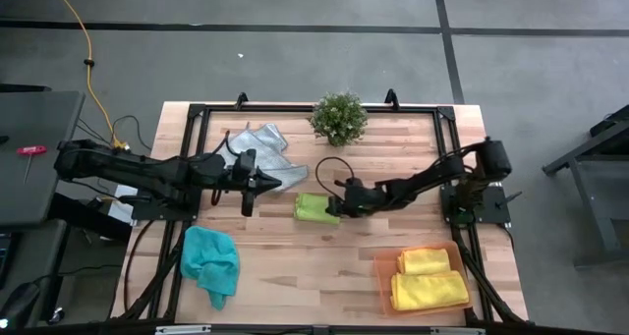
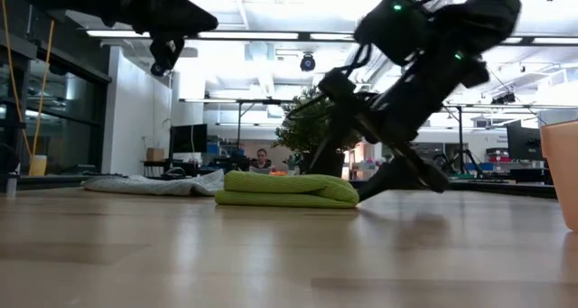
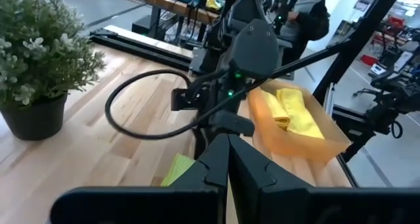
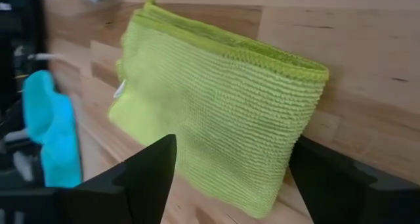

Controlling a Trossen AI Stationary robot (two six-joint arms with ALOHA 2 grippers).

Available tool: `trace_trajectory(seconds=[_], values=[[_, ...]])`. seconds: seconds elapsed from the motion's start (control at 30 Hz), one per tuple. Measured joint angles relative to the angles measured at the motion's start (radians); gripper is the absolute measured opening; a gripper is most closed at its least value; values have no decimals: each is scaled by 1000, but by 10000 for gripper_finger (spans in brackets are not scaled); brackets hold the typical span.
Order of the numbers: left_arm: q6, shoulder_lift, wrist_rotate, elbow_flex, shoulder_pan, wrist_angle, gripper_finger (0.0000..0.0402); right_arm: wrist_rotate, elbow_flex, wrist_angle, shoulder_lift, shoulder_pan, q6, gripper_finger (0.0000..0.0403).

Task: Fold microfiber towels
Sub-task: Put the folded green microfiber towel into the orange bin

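Observation:
A lime green towel lies folded flat on the table's middle, also seen in the low view. My right gripper is open at the towel's right end. In the right wrist view its two fingers stand on either side of one edge of the towel. My left gripper is shut on nothing and hangs above the table, left of the green towel. A grey towel lies rumpled beyond it. A teal towel lies bunched at the near left. My right gripper slants down from the table's right side, its open fingers straddling the green towel's right end. Whether either finger touches the cloth, I cannot tell. The towel lies flat on the table.
An orange tray at the near right holds two folded yellow towels. A potted plant stands at the far edge. A black frame runs along the table's borders. A person shows in the room beyond.

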Motion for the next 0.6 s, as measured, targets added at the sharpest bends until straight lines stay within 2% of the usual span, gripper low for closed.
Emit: trace_trajectory(seconds=[0.1,0.2,0.3,0.4,0.53,0.6], values=[[2,0,0,0,0,-3,0,2,58,-106,15,-7,20,281],[3,-9,10,0,0,14,0,5,85,-130,32,-11,17,278],[3,-35,65,0,0,75,0,11,99,-148,46,-13,9,249],[15,-78,116,1,0,121,0,8,100,-194,49,-20,-7,176],[80,-144,111,21,0,81,0,-10,97,-223,43,-31,-83,33],[116,-166,98,40,0,48,0,-15,97,-229,21,-32,-117,18]])
